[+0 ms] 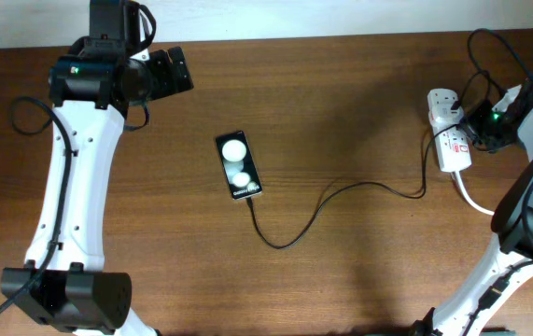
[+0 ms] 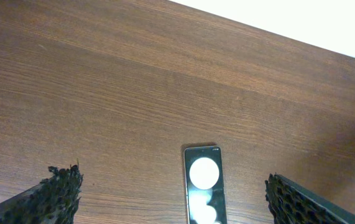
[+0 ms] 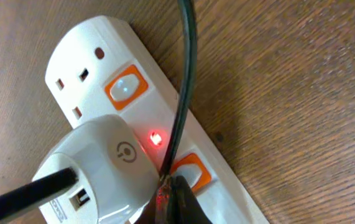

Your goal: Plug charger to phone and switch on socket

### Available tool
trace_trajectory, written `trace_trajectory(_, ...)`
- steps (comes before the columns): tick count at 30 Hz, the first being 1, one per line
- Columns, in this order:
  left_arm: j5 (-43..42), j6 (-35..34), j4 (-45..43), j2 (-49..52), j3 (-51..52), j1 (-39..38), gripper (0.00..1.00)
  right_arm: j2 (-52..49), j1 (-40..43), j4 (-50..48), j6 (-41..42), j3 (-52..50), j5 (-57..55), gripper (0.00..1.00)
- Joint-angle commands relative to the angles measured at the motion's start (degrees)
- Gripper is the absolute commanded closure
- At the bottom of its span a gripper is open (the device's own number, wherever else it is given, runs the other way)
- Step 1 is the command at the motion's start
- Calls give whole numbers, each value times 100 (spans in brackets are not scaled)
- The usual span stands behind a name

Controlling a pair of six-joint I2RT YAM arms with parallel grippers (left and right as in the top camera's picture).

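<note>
The black phone (image 1: 239, 166) lies flat at the table's middle, its two white round patches up; it also shows in the left wrist view (image 2: 203, 183). The thin black charger cable (image 1: 341, 188) loops from the phone's near end to the white socket strip (image 1: 449, 140) at the far right. My left gripper (image 2: 171, 185) is open and empty, high above the table behind the phone. My right gripper (image 3: 180, 200) is shut, its tip touching the orange-framed switch (image 3: 193, 171) beside the white plug block (image 3: 99, 168). A red light (image 3: 156, 137) glows on the strip.
A second orange-framed switch (image 3: 125, 89) sits by an unused outlet on the strip. A thick white cord (image 1: 471, 198) leaves the strip toward the front right. The robots' black cables (image 1: 490, 47) hang near the strip at the back right.
</note>
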State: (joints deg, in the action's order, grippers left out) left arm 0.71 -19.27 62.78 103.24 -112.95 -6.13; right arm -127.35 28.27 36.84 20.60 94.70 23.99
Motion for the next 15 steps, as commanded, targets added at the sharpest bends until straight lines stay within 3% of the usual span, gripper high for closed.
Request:
trace_trajectory(1,59,31,-7,-39,-7,2,1,-428,-590,195,-37,-254,380,96)
trace_trajectory(9,59,31,-7,-39,-7,2,1,-407,-138,188,-15,-2,-50,96)
trace_trajectory(15,59,31,-7,-39,-7,2,1,-247,800,1010,-20,1139,-26,96)
